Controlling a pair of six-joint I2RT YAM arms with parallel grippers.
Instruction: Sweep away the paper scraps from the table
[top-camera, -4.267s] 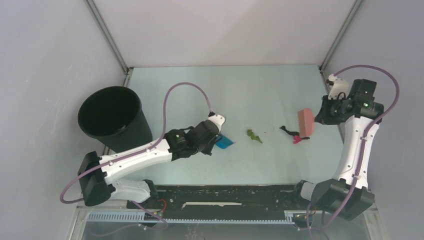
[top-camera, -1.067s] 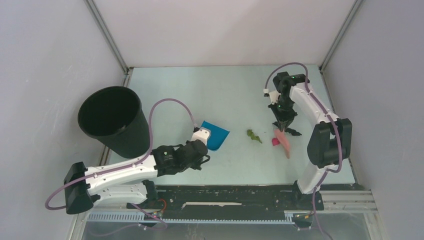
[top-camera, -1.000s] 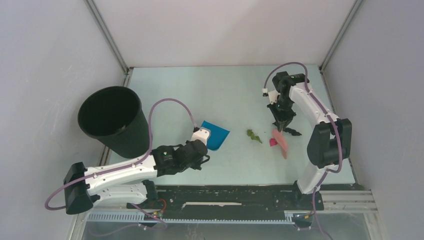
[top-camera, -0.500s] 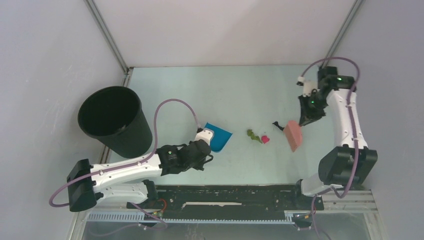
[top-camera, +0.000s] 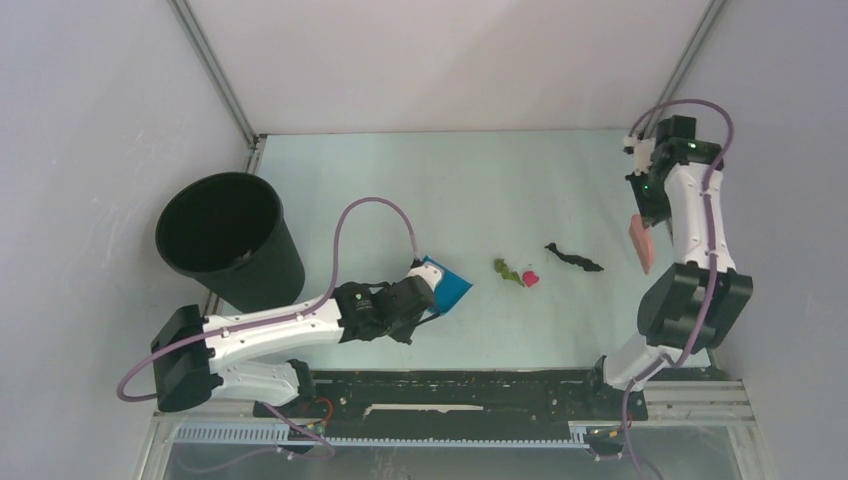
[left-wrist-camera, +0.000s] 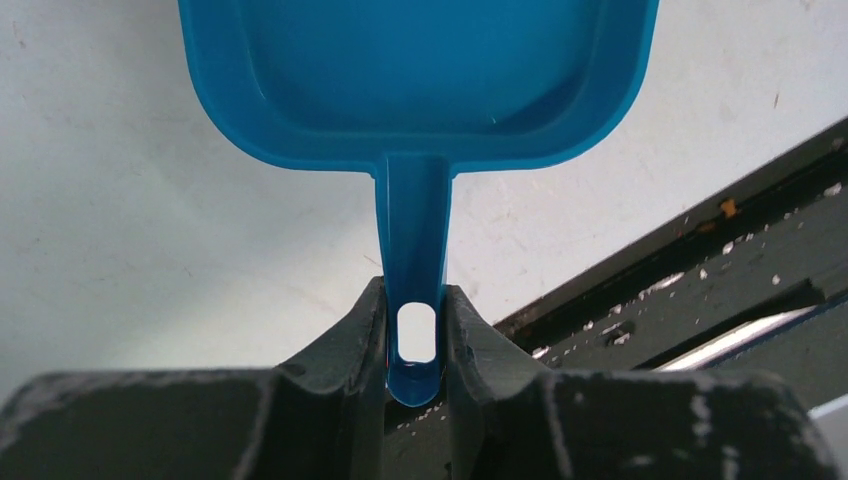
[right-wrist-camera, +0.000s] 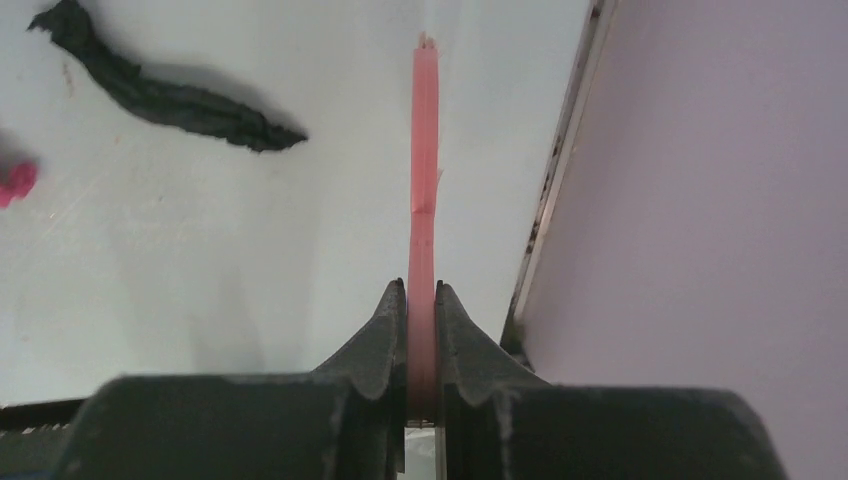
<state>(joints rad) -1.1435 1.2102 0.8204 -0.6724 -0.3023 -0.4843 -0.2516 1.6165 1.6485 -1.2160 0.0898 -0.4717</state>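
Three paper scraps lie mid-table: a green one (top-camera: 507, 271), a magenta one (top-camera: 531, 279) beside it, and a long black one (top-camera: 573, 258) to their right. The black scrap (right-wrist-camera: 165, 92) and the magenta scrap (right-wrist-camera: 17, 183) also show in the right wrist view. My left gripper (top-camera: 425, 302) is shut on the handle of the blue dustpan (top-camera: 447, 284), which lies left of the green scrap; the handle (left-wrist-camera: 416, 250) sits between the jaws. My right gripper (top-camera: 652, 218) is shut on the pink brush (top-camera: 641, 246), held edge-on (right-wrist-camera: 424, 150) near the table's right edge, right of the black scrap.
A black bin (top-camera: 227, 239) stands at the table's left edge. The pale green table (top-camera: 480, 185) ends at a black rail (top-camera: 450, 388) along the near side. Grey walls enclose the left, back and right; the right wall (right-wrist-camera: 720, 180) is close to the brush.
The right arm swung the brush away from the scraps to the right edge of the table; the magenta scrap ended beside the green one. The left arm pushed the dustpan slightly right.
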